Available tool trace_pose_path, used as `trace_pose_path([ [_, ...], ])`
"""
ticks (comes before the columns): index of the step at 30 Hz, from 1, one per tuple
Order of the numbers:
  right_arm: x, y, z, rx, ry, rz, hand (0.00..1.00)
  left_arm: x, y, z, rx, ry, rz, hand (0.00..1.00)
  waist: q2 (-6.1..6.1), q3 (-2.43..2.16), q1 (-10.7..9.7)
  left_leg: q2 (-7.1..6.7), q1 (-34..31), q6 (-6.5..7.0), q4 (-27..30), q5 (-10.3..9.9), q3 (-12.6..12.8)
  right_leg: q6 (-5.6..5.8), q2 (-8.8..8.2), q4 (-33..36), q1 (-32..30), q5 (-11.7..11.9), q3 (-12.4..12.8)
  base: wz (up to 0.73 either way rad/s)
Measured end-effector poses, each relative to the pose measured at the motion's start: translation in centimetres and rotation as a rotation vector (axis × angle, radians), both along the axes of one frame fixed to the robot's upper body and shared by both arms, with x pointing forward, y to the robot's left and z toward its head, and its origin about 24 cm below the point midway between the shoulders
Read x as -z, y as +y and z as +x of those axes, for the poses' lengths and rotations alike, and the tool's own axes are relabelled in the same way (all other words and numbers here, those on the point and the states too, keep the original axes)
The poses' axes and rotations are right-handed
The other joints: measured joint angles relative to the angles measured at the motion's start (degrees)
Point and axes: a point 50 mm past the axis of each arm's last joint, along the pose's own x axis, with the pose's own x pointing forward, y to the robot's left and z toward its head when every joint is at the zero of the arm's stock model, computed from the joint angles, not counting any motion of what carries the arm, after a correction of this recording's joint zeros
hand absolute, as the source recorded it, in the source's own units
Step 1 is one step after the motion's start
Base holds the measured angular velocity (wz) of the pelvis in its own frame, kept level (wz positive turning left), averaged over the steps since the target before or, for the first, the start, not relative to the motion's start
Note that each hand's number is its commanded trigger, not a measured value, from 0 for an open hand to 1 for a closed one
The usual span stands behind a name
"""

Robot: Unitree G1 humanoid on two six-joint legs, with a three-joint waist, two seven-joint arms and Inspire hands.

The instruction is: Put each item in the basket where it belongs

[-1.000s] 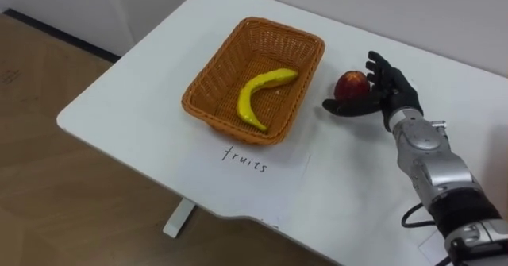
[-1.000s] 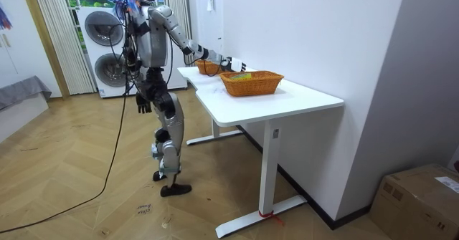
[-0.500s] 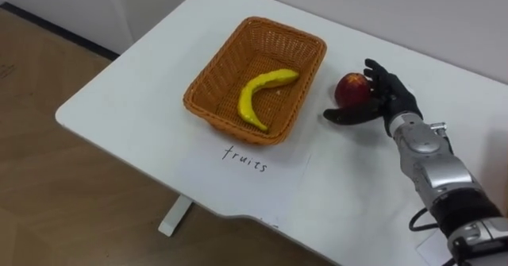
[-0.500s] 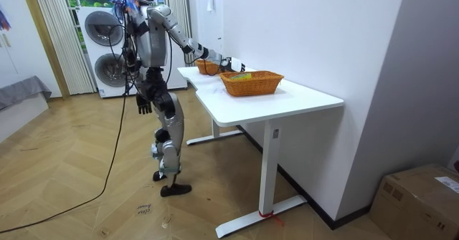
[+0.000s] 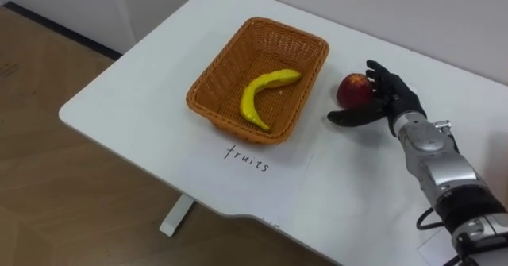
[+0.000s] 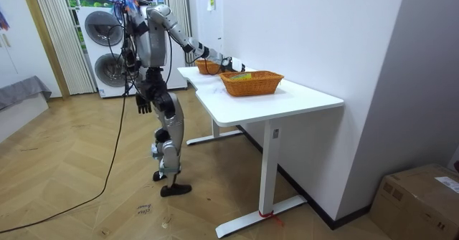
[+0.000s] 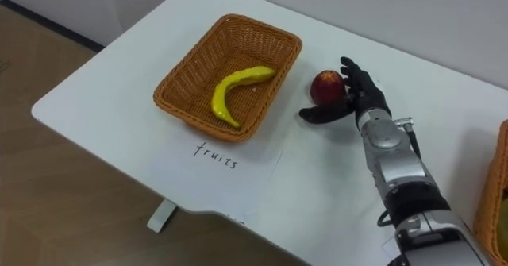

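- Room view's left: stacked washing machines (image 6: 104, 46) on a wood floor (image 6: 86, 197). The robot stands at the table's (image 5: 127, 99) far end, left hand (image 6: 143, 105) hanging at its hip.
- Wicker basket (image 5: 208, 83) on the white table holds a banana (image 5: 258, 99); a lettered paper sheet (image 5: 254, 167) lies in front.
- Apple (image 5: 353, 90) sits on the table, just right of the basket.
- Right hand (image 5: 389, 99) is spread, fingers behind the apple, thumb before it, not closed.
- Second basket (image 7: 494, 194) is at the right edge.

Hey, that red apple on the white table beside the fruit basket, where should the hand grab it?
Grip the round red apple around its widest middle, coming from its right, the side away from the woven orange basket. Its ball shape probably suits a cupping wrap; the right hand sits open there.
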Motion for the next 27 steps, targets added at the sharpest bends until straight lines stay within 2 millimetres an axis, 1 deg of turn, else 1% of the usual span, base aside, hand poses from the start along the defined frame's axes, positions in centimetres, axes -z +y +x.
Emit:
trace_pose_path([
  [5, 0.1, -0.2, 0.1, -0.015, 0.015, -0.013, 0.0, -0.1, 0.0, 0.6, 0.005, -0.015, -0.001, 0.0, -0.15, -0.17, 0.35, 0.0, 0.01, 0.0, 0.0, 0.01, 0.0, 0.0, 0.0, 0.17, -0.12, 0.0, 0.05, 0.0],
  [6, 0.1, -0.3, 0.1, -0.018, 0.018, -0.014, 0.54, -0.1, 0.0, 0.8, 0.007, -0.019, -0.001, 0.0, -0.14, -0.17, 0.52, 0.0, 0.05, 0.01, 0.0, 0.02, 0.01, 0.0, -0.02, 0.31, -0.15, 0.0, 0.06, 0.0],
  [7, 0.1, -0.4, 0.1, -0.018, 0.02, -0.017, 0.75, -0.1, -0.1, 1.0, 0.015, -0.022, -0.001, 0.0, -0.14, -0.17, 0.76, 0.0, 0.05, 0.01, -0.01, 0.07, 0.01, 0.0, -0.05, 0.53, -0.23, 0.0, 0.06, 0.0],
  [8, 0.1, -0.4, 0.1, -0.017, 0.023, -0.019, 1.0, -0.1, -0.1, 1.0, 0.016, -0.023, -0.001, 0.0, -0.14, -0.18, 0.85, -0.01, 0.05, 0.01, -0.01, 0.1, 0.0, 0.0, -0.06, 0.54, -0.23, 0.0, 0.1, 0.0],
  [12, 0.1, -0.7, 0.2, -0.027, 0.033, -0.048, 1.0, 0.0, -0.2, 1.0, 0.025, -0.018, -0.005, 0.0, -0.14, -0.18, 1.07, -0.05, 0.06, 0.05, -0.01, 0.17, 0.0, 0.0, -0.11, 0.59, -0.22, 0.0, 0.08, 0.0],
  [16, -0.3, -1.6, 0.1, -0.022, 0.031, -0.12, 1.0, -0.1, -0.1, 1.0, 0.029, -0.016, -0.017, 0.0, -0.14, -0.2, 1.26, -0.04, 0.06, 0.05, -0.01, 0.17, -0.02, -0.01, -0.1, 0.62, -0.23, 0.0, 0.08, 0.0],
  [27, -0.3, -1.8, 0.1, -0.024, 0.034, -0.129, 1.0, -0.1, 0.0, 1.2, 0.033, -0.023, -0.016, 0.0, -0.19, -0.23, 1.16, -0.02, 0.06, 0.03, -0.03, 0.19, -0.01, 0.0, -0.07, 0.61, -0.28, 0.0, 0.11, 0.0],
])
